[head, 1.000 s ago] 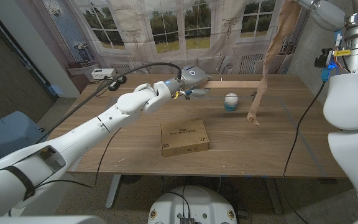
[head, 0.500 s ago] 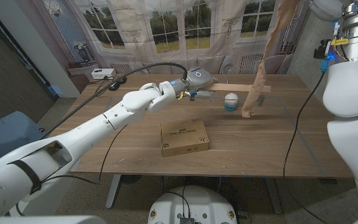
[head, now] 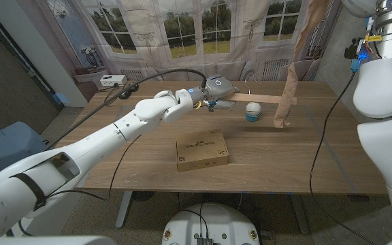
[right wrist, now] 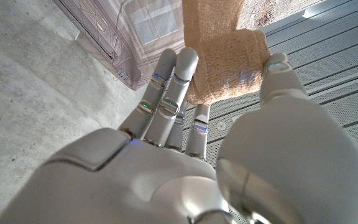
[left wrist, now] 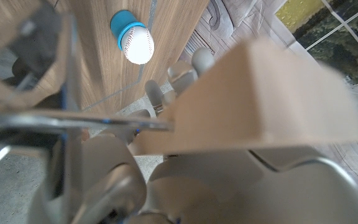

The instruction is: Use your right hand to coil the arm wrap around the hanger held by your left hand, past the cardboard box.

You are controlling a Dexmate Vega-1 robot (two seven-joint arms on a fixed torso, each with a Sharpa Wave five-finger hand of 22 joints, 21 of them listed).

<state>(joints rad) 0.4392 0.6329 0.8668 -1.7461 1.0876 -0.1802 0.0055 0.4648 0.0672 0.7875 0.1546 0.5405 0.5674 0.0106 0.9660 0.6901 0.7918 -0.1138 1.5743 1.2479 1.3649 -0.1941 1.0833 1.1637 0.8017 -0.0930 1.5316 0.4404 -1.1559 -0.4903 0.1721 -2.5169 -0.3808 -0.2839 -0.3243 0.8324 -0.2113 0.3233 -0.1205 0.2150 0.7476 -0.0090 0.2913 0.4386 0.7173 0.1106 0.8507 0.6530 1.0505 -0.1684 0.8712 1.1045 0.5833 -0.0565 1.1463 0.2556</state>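
Wrap draped at the hanger's tip, coil not yet made

The left hand (head: 216,88) grips the hanger (head: 264,99) above the surface (head: 141,167), beyond the cardboard box (head: 201,151); the right hand (right wrist: 185,118) pinches the arm wrap (head: 292,75). Risk: the hanging wrap could slide off the hanger's open end if tension slackens.

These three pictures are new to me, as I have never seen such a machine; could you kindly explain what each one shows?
It is a white robot with two arms, standing at a wooden table. The wide picture comes from a camera on its head, looking down. The other two come from cameras on each wrist, looking along the palm of that hand. The left hand holds a wooden hanger out above the table. The right hand, raised high, pinches a tan arm wrap that hangs down across the hanger's far end. On the table lie a cardboard box and a baseball on a blue stand.
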